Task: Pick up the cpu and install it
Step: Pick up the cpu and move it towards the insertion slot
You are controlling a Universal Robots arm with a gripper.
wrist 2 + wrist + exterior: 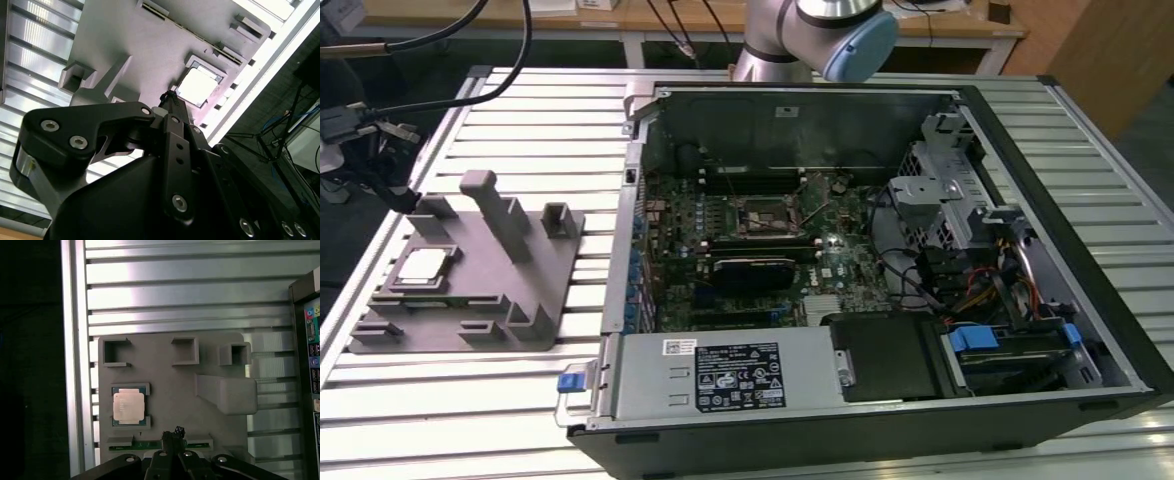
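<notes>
Closest to the lens in the first wrist view is the black metal gripper [172, 431]. Its jaws are pinched together with nothing between them, and it hangs over the holder, clear of the chip. Biggest thing around is the ribbed silver aluminium counter [520, 110]. Lying open on it is the black-and-grey steel computer case [787, 130], with the green motherboard [674, 250] facing up and the dark square socket frame [769, 216] near its middle. The silver arm with a pale blue joint cap [834, 35] rises behind the case. Off to the exterior view's left of the case sits the flat grey plastic holder [487, 300], with upright posts and little pockets. The cpu [424, 265], a small square chip with a shiny silver top, lies flat in a square recess of that holder, near the jaws but not touching them.
</notes>
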